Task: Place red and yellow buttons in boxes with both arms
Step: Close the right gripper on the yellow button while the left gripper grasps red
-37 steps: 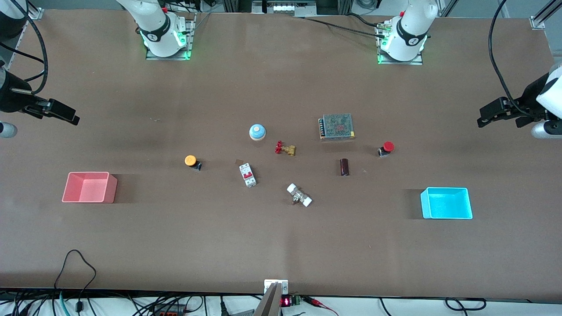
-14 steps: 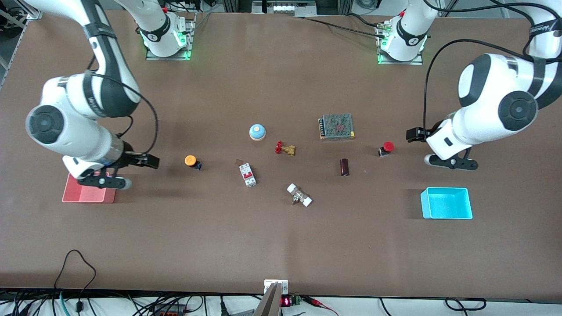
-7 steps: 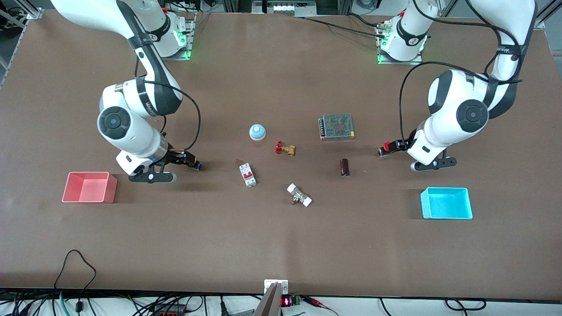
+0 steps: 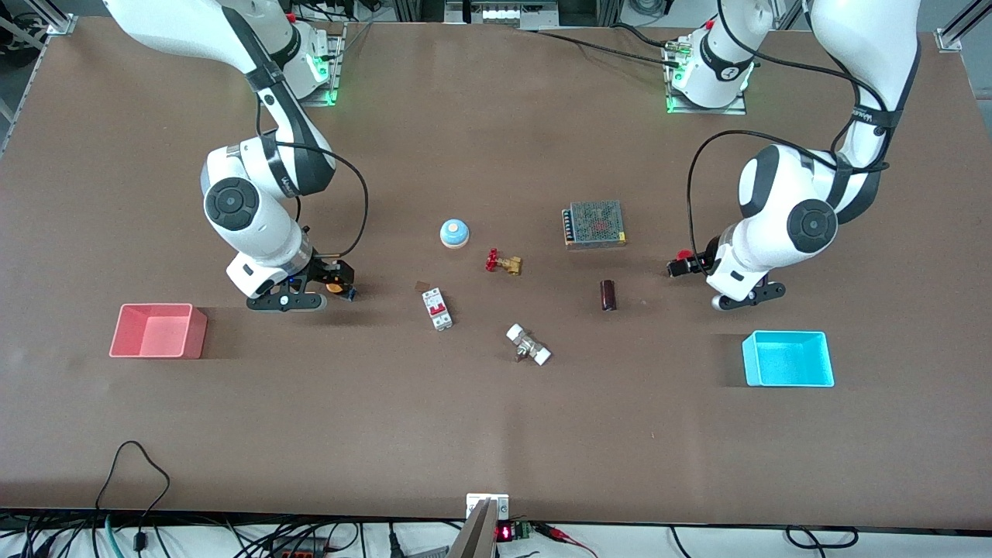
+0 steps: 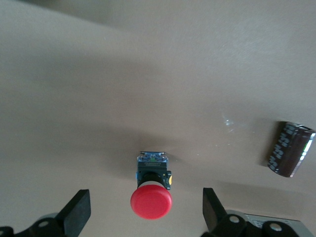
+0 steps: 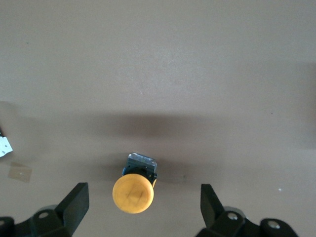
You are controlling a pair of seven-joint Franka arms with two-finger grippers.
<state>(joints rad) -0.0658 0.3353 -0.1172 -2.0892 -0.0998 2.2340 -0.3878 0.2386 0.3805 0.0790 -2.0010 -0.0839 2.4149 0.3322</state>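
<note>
The yellow button (image 4: 335, 287) lies on the table, its orange-yellow cap (image 6: 133, 194) below the open fingers of my right gripper (image 4: 332, 279), which is still above it (image 6: 143, 200) without touching. The red button (image 4: 681, 258) lies toward the left arm's end of the table. Its red cap (image 5: 151, 202) sits below the open fingers of my left gripper (image 4: 688, 266), also apart from them (image 5: 146, 205). The pink-red box (image 4: 198, 333) stands empty at the right arm's end of the table. The cyan box (image 4: 749, 360) stands empty at the left arm's end.
In the middle of the table lie a blue dome (image 4: 454, 232), a brass valve with a red handle (image 4: 504, 263), a mesh-covered power supply (image 4: 594, 223), a dark cylinder (image 4: 607, 294), a white circuit breaker (image 4: 437, 308) and a white fitting (image 4: 528, 345).
Both arms have swung in from the table's ends and come down. Each open gripper is now above its button. The buttons and boxes have not moved.
</note>
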